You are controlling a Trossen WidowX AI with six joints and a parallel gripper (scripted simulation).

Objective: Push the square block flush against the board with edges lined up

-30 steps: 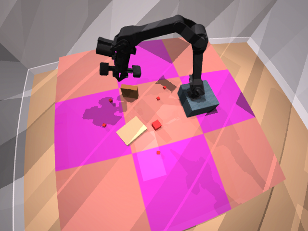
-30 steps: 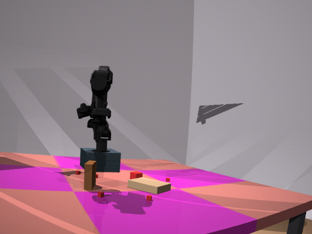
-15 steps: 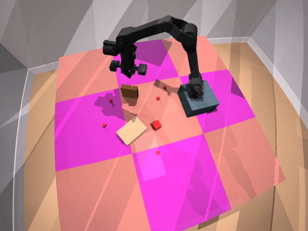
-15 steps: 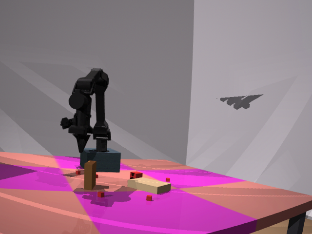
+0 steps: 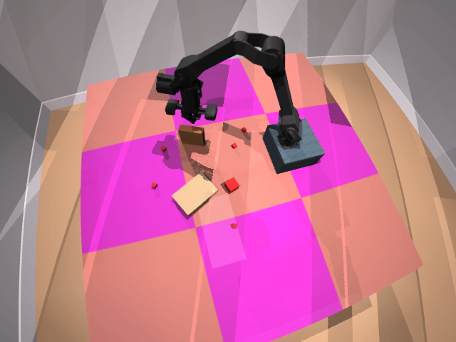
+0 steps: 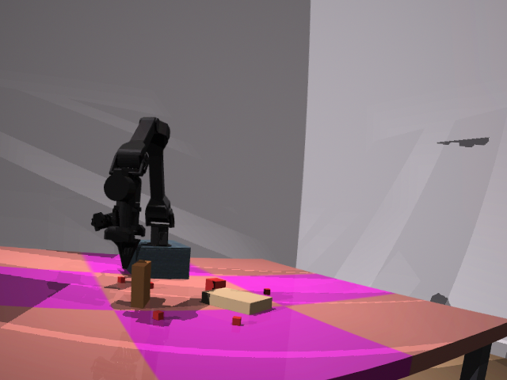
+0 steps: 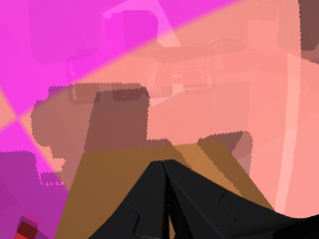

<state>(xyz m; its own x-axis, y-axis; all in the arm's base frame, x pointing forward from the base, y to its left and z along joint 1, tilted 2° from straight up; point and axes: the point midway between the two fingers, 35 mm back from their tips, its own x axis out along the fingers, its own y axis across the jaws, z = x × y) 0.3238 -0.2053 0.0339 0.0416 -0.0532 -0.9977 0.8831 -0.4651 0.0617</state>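
checkered tabletop (image 5: 140, 279) (image 6: 74, 327) (image 7: 199, 115) bears the upright brown piece (image 5: 191, 137) (image 6: 140, 285) (image 7: 110, 184) near the closed hand (image 5: 192, 121) (image 6: 125, 266) (image 7: 163, 161)

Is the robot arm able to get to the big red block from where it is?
Probably yes: the arm looks long enough, but the upright brown block stands near its closed fingers, so it may need to go around or over.

Light is bright at the front edge of the desk (image 5: 265, 235) (image 6: 327, 339) (image 7: 199, 100) — faint, soft shadows lie near its back edge.
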